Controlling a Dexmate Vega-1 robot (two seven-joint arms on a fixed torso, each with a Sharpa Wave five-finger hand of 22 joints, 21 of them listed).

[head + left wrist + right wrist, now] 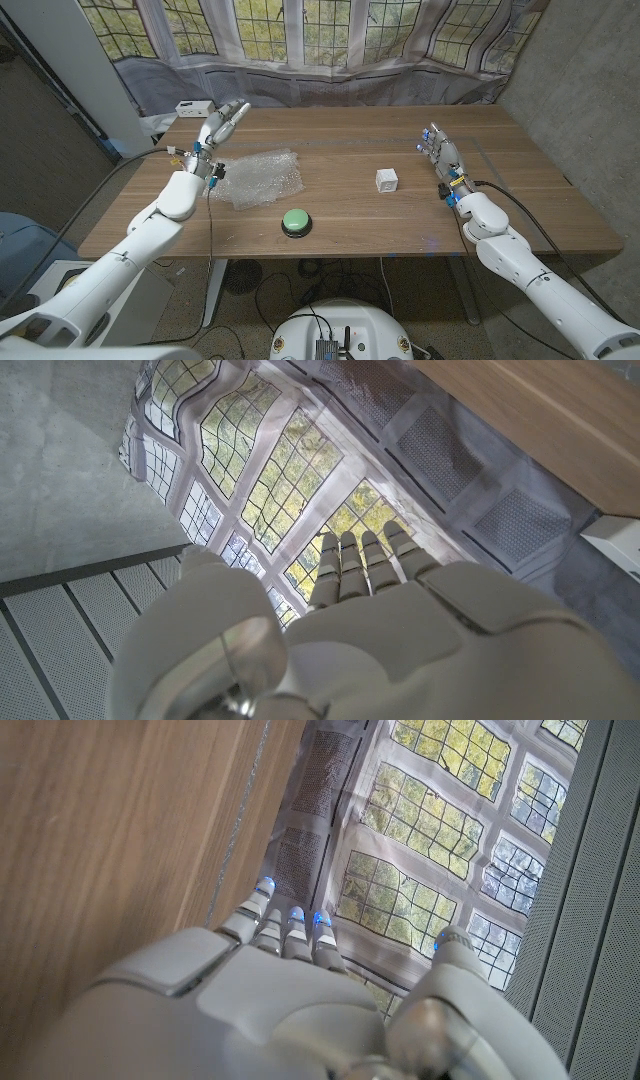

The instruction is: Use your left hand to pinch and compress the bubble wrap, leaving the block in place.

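Head view showed the left hand point(224, 122) raised above the far left part of the worktop point(350, 220), its fingers close together and pointing up and away, holding nothing. The bubble wrap point(260, 178) lay flat on the worktop just to the right of that hand and a little nearer to the robot, apart from the fingers and lower than them. The sheet was crumpled and stretched mostly left to right, with its left edge close under the left wrist. The coming move therefore seemed to turn on bringing the hand down, rightward and slightly back toward the robot, so that the fingers could close on the near left portion of the sheet.

The left hand was plainly the nearer one. The right hand point(441, 152) was held on its edge well above the right side of the worktop, fingers straight and together, holding nothing, well apart from the sheet. The block point(387, 180), a small white cube, sat between the sheet and the right hand, clear of the sheet's right edge, so a pinch on the left side looked unlikely to disturb it. A green button point(296, 221) sat near the front edge, just beyond the sheet's near right corner.

In the left wrist view the left hand's fingers point(362, 560) reached straight out toward the window, with nothing between them.
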